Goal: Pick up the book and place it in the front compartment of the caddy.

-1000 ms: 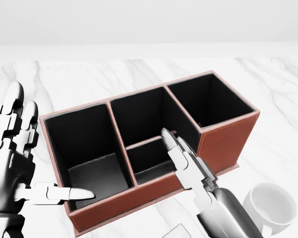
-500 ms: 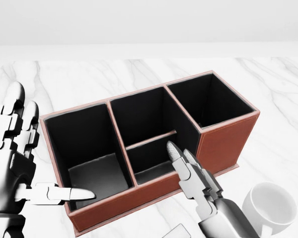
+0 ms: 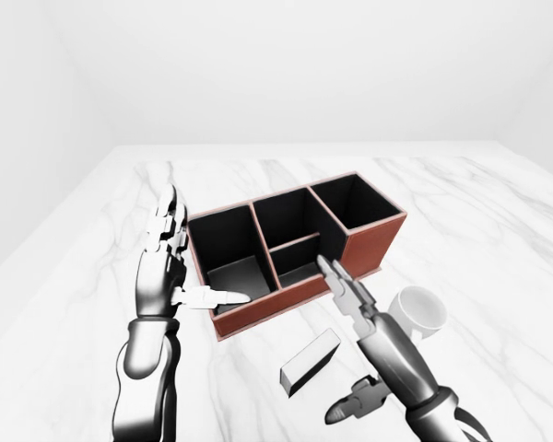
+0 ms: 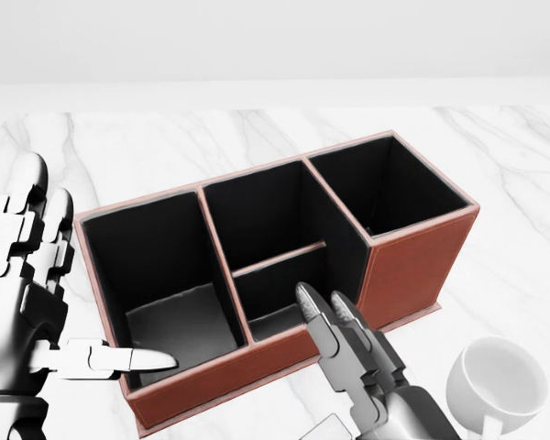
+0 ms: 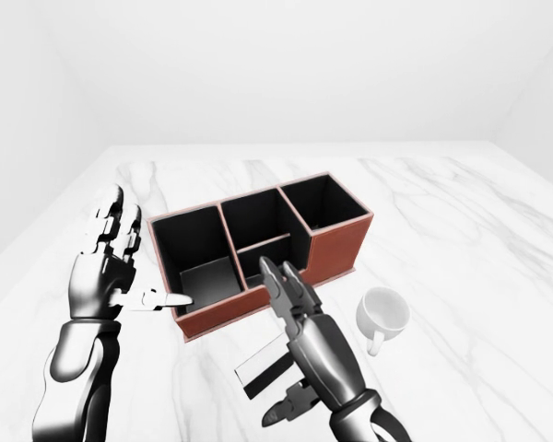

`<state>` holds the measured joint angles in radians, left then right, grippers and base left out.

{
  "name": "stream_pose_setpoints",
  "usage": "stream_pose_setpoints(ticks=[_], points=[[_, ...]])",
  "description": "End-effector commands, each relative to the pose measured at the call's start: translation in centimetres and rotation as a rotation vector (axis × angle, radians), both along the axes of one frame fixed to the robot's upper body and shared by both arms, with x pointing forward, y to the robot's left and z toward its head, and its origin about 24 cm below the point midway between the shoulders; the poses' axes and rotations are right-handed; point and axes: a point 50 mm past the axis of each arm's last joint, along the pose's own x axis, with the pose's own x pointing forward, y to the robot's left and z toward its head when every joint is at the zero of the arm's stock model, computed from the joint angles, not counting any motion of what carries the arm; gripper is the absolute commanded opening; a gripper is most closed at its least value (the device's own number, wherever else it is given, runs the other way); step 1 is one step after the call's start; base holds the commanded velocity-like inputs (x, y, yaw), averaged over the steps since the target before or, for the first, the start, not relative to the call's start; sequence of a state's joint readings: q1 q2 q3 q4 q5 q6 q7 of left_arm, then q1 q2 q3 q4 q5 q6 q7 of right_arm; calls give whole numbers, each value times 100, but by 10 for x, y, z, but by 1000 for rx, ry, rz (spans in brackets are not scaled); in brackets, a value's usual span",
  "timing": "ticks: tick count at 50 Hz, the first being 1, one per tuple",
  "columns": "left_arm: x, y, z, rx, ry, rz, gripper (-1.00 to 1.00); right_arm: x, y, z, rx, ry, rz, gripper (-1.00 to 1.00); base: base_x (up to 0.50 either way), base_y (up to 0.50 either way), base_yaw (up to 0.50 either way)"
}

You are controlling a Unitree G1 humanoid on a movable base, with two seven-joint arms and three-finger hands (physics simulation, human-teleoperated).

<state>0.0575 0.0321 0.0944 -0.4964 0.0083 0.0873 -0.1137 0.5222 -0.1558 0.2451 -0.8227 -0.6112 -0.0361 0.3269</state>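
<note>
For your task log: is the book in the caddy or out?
Out. The book lies flat on the marble table, below the caddy.

A: Which parts are cut off in the head view?
B: The book (image 4: pixel 328 428) shows only a corner at the bottom edge; the cup (image 4: pixel 497 385) loses the end of its handle there.

A: What is hidden?
B: The right hand (image 5: pixel 300 308) covers part of the book in the right-eye view; caddy (image 3: pixel 286 253) walls hide its back and right compartment floors.
</note>
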Motion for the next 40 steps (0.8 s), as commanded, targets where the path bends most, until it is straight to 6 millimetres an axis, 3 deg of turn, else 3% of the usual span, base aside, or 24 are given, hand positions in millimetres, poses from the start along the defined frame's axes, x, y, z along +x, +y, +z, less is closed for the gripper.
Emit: stream_pose_setpoints(ticks=[1, 40], points=[[-1, 0, 2, 1, -9, 1, 100, -2, 4, -5, -29, -17, 13, 100, 0, 0, 0], [0, 0, 0, 0, 1, 0, 100, 10, 17, -28, -138, -40, -6, 100, 0, 0, 0]])
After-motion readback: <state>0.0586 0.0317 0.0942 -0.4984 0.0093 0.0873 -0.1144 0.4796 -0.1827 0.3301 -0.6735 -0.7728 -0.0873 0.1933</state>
